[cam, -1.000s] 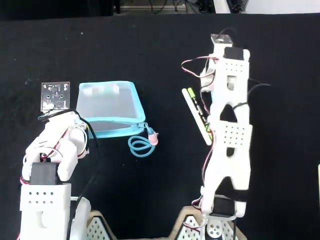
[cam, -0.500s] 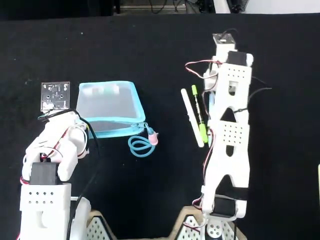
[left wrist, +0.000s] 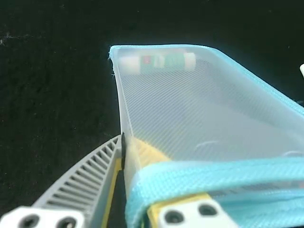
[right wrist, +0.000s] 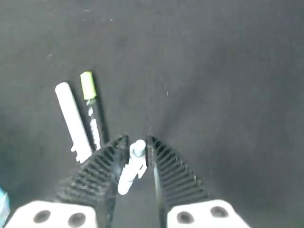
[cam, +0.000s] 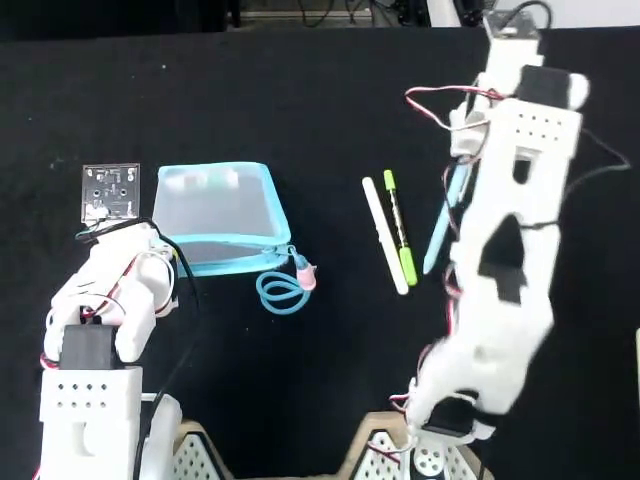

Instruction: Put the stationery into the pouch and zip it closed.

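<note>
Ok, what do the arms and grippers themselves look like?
The left arm and right arm are white plastic shells with black motors, perforated plates, and red and black cables. The right gripper has dark ribbed fingers; the left gripper shows a grey ribbed one.

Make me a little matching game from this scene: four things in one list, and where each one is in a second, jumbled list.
Things:
1. pouch
2. blue pen
3. white pen
4. cord loop

Places:
a. held in the right gripper
b. lying on the table beside the green pen
c. pinched at its edge by the left gripper
d. curled on the table by the pouch's corner

Pairs: 1-c, 2-a, 3-b, 4-d
</note>
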